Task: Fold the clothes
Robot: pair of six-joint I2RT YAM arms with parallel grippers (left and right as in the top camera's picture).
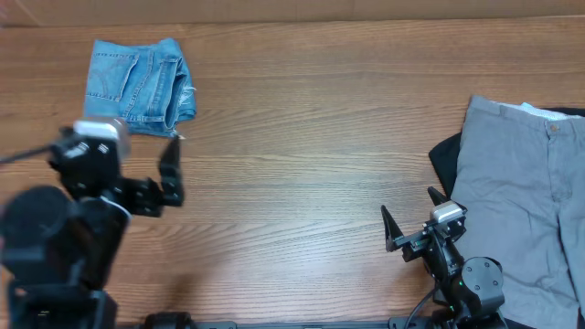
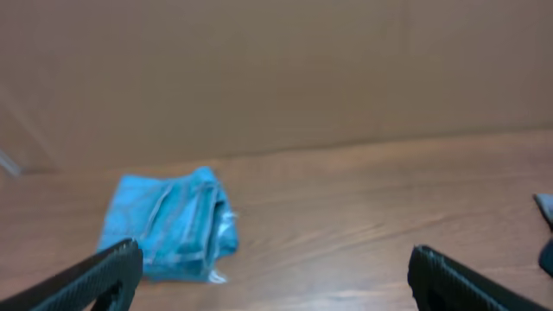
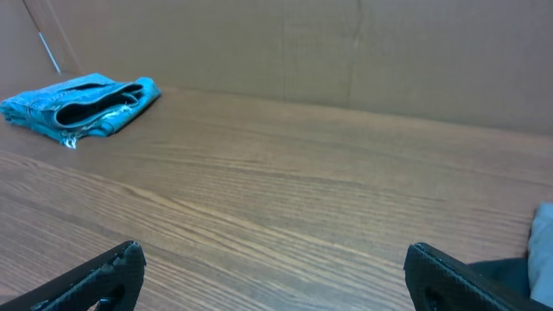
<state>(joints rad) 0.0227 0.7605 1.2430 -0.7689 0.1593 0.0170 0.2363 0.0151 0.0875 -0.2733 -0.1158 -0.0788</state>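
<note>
The light-blue denim jeans [image 1: 138,84] lie folded into a small bundle at the table's far left; they also show in the left wrist view [image 2: 169,225] and the right wrist view [image 3: 82,104]. Grey trousers [image 1: 521,192] lie spread at the right edge on top of a black cloth [image 1: 446,160]. My left gripper [image 1: 170,172] is open and empty, just in front of the jeans bundle, its fingers wide apart [image 2: 272,276]. My right gripper [image 1: 408,219] is open and empty beside the grey trousers, over bare wood [image 3: 275,268].
The wooden table [image 1: 311,128] runs between the two piles. A brown wall [image 3: 346,43] stands along the table's back edge. A white label shows at the grey trousers' waistband [image 1: 539,111].
</note>
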